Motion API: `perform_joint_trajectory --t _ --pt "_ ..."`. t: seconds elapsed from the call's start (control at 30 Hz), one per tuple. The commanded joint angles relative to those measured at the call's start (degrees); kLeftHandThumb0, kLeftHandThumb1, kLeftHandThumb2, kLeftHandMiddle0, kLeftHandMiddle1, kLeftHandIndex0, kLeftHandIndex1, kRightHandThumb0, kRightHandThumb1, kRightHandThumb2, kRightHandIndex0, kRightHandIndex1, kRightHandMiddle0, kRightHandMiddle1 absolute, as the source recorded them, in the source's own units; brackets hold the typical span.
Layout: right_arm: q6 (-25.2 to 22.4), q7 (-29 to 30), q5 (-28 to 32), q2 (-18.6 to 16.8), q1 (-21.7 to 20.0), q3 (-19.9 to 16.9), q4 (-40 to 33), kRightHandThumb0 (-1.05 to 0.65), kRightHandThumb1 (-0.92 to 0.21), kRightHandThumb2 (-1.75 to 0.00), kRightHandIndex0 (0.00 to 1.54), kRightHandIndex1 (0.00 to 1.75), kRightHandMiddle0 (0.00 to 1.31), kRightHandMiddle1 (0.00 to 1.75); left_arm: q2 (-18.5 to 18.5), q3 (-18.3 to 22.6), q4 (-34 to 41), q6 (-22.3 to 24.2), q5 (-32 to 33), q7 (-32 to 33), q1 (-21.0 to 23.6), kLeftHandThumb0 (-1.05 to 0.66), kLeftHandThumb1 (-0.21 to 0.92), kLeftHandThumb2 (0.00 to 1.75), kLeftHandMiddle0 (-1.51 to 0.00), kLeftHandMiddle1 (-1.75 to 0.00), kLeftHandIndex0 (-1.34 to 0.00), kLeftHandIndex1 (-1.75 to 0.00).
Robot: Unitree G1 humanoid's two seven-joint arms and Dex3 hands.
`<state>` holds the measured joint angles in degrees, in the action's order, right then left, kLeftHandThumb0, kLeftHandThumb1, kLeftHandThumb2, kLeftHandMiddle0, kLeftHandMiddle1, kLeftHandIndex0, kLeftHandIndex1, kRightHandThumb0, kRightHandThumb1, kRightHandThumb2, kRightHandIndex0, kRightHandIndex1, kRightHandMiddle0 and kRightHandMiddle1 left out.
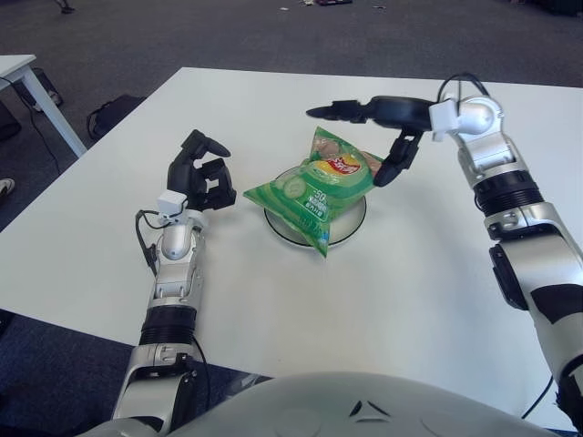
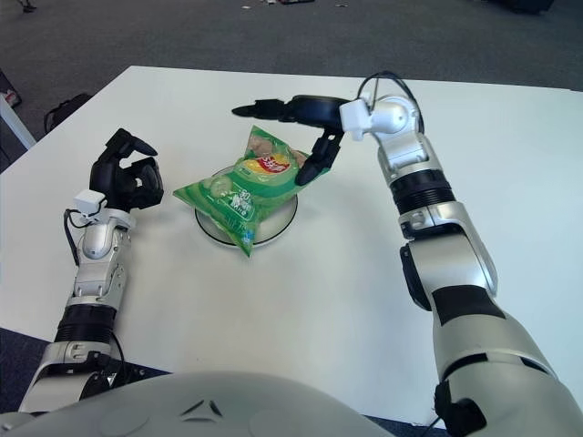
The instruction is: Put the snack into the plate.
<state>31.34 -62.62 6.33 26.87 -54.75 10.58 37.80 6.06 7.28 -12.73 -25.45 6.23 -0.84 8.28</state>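
Seeing left hand (image 1: 196,177) sitting left of centre, fingers curled, gripping nothing. Green snack bag (image 1: 314,189) lying across plate (image 1: 351,221) at frame centre, near corner overhanging rim onto white table (image 1: 383,300). Right hand (image 1: 387,127) hovering just above bag's far end, upper centre, fingers spread, holding nothing.

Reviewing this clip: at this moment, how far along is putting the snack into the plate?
Done: the green snack bag lies on the white plate, overhanging its rim toward the left hand. In hand: nothing; the right hand hovers open above the bag's far end, not touching it. The left hand shows left of the plate, fingers curled and empty. Left: apparently only withdrawing the arm.
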Motion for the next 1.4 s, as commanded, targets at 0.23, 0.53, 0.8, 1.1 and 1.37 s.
perform_joint_trajectory --t 0.23,0.53,0.8,1.1,1.37 --pt "-10.62 -17.24 5.83 7.11 -11.76 -5.31 9.94 -0.97 -0.57 -0.46 0.00 0.00 0.00 0.09 -2.53 -0.29 -6.96 -1.33 -0.83 0.03 -6.13 -0.43 0.47 1.13 -1.24 -1.75 -0.49 -1.75" --pt "-14.95 -8.09 0.52 6.45 -2.32 -5.64 1.05 -1.00 -0.61 -0.41 0.02 0.01 0.00 0.21 -2.05 -0.08 -7.44 -1.43 -0.51 -0.49 -5.87 -0.43 0.47 1.12 -1.24 -1.75 -0.49 -1.75" --pt "-24.46 19.60 -0.40 -0.74 16.08 -11.99 -12.60 -0.70 -0.45 -0.73 0.20 0.13 0.00 0.66 -1.76 -0.08 -7.36 -1.07 -0.76 -0.25 -6.00 -0.43 0.47 1.12 -1.25 -1.75 -0.49 -1.75" --pt "-27.80 30.14 2.90 -7.45 21.03 -15.45 -13.57 -0.49 -0.54 -0.84 0.23 0.65 0.00 0.80 -1.40 -0.15 -7.17 -0.98 -1.48 -0.09 -6.18 -0.43 0.47 1.12 -1.24 -1.75 -0.49 -1.75" --pt "-25.78 33.28 4.52 -9.33 22.71 -18.66 -10.52 -0.48 -0.63 -0.85 0.28 0.97 0.00 1.06 -1.21 -0.06 -6.70 -0.34 -1.15 -0.73 -6.40 -0.43 0.46 1.13 -1.25 -1.75 -0.50 -1.75"
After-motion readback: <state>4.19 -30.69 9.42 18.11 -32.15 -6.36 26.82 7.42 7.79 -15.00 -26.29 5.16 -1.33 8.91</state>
